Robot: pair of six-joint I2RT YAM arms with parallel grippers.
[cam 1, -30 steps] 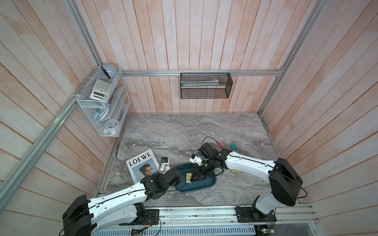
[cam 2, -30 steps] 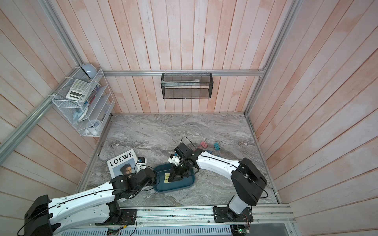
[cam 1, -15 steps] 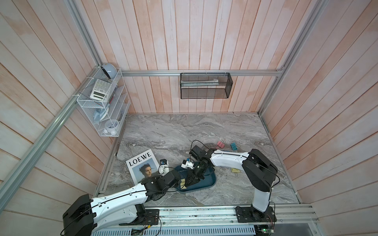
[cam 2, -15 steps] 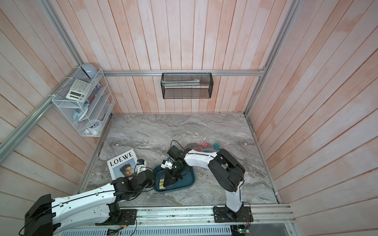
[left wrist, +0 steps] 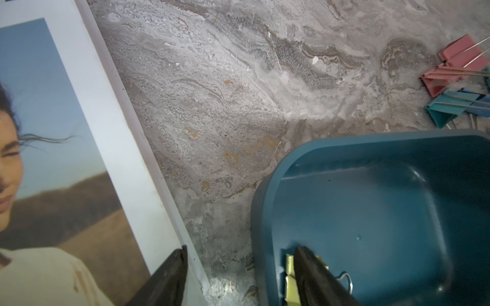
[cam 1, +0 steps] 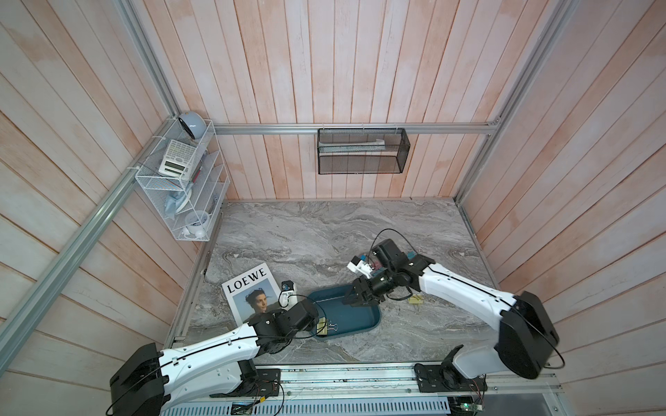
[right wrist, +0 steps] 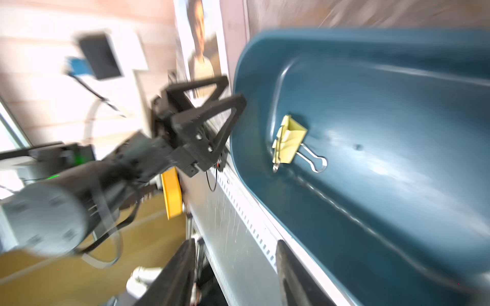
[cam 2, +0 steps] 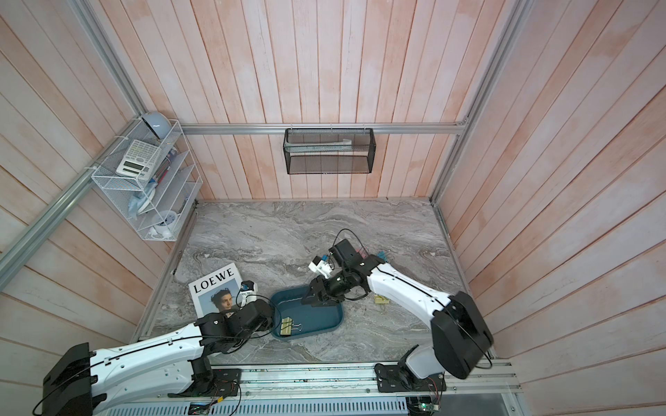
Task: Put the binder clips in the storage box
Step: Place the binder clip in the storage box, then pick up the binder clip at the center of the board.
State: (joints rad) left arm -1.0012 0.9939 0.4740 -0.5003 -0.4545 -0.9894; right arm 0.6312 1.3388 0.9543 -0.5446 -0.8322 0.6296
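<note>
On the surface (cam 1: 324, 234) the storage box (cam 1: 355, 318) holds one yellow clip (right wrist: 290, 143) in a corner, with the right claw (right wrist: 236, 242) parted and empty over its far rim and the left claw (left wrist: 241, 251) gaping empty by that corner. Pink, teal and blue binder clips (left wrist: 456, 79) lie clustered outside, beyond it. They should be light, stiff and slick, best pinched across the folded body, not the wire handles.

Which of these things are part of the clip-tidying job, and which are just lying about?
Part of the job: storage box; yellow clip already inside it; second yellow clip on the table; pink clips, teal clip and blue clip, clustered outside the box.

Just lying about: magazine; white wire rack with its calculator; black mesh basket on the wall.
</note>
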